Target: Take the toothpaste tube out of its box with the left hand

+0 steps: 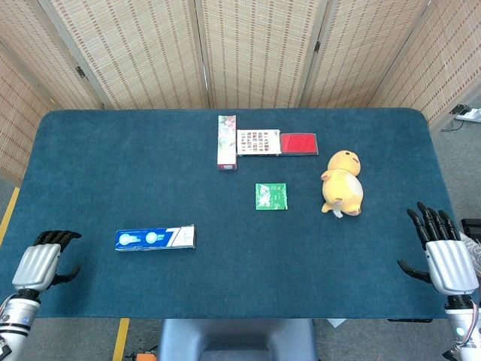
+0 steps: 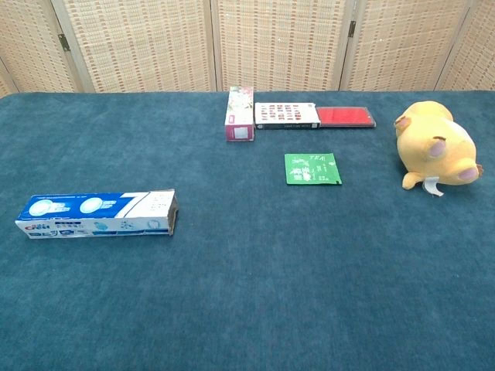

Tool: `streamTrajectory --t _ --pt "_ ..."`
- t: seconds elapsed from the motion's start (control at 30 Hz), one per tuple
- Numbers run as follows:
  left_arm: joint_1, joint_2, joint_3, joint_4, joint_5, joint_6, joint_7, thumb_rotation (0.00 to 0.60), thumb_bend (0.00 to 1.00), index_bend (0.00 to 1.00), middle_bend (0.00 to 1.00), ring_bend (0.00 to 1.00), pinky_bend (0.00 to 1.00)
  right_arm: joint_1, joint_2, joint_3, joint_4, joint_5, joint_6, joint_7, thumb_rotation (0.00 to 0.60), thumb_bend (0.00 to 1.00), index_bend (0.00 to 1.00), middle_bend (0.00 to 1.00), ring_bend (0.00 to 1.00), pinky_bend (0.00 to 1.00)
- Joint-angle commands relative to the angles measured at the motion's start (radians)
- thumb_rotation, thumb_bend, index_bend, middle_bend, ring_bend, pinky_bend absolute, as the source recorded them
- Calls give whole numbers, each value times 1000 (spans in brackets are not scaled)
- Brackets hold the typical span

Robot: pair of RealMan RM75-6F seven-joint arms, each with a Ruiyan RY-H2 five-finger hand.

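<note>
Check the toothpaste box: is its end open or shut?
Open, it seems. In the chest view the box lies flat and its right end shows a dark opening. Whether the tube is inside cannot be told.

Only the head view shows the hands. The left hand (image 1: pixel 41 263) sits at the near left corner of the table (image 1: pixel 113 150), back upward, fingers bent to the right over the table top, holding nothing. The right hand (image 1: pixel 443 259) is at the near right corner, over the table by its right edge, fingers straight and spread, thumb out to the side, empty.
</note>
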State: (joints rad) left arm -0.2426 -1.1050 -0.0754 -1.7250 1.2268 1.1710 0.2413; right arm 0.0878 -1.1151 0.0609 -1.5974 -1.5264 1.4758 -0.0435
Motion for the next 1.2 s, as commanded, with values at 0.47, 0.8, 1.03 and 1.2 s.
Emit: streamTrajectory --t 0.47,0.8,1.03,1.2 --pt "-188 -207 -44 12 -358 -48 379 600 228 192 263 166 141 -14 11 -16 15 -56 47 53 600 204 0 0 0 0" --pt "-217 -225 -41 -15 -385 -23 402 600 199 191 260 159 143 -10 8 -20 12 -55 35 35 600 204 0 0 0 0" --pt "-237 -247 -51 40 -432 -51 375 600 195 188 241 142 133 -10 12 -20 15 -57 37 51 600 204 0 0 0 0" --pt "-247 -253 -47 88 -438 -99 325 600 195 193 238 141 130 -4 7 -18 14 -49 24 40 600 204 0 0 0 0"
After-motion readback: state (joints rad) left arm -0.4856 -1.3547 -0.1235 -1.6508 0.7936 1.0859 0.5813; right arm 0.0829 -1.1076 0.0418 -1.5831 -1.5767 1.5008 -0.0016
